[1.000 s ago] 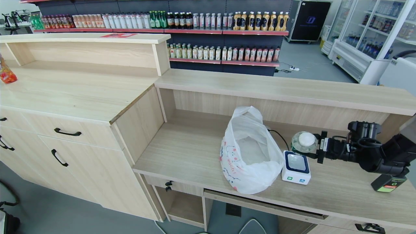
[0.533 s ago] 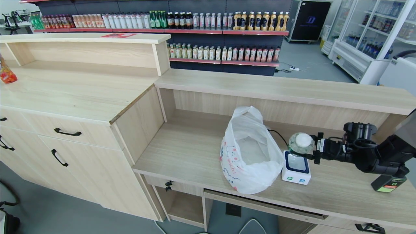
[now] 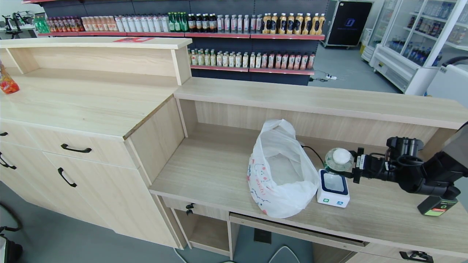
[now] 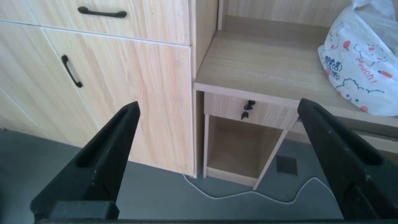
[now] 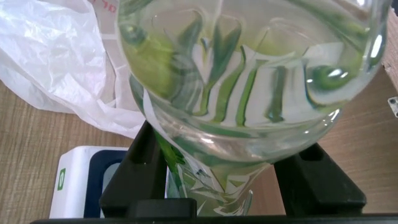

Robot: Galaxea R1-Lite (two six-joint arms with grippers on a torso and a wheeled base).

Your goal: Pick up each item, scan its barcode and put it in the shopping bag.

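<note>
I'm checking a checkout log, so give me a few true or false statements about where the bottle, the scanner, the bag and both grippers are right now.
1. The right gripper is shut on a clear bottle with a white cap. True.
2. The bottle lies inside the shopping bag. False: it is held above the scanner, outside the bag.
3. The scanner stands on the counter close beside the bag, on the robot's right of it. True.
4. The left gripper grips an item. False: it is open and empty.
5. The bag lies flat and folded. False: it stands up with its mouth open.
</note>
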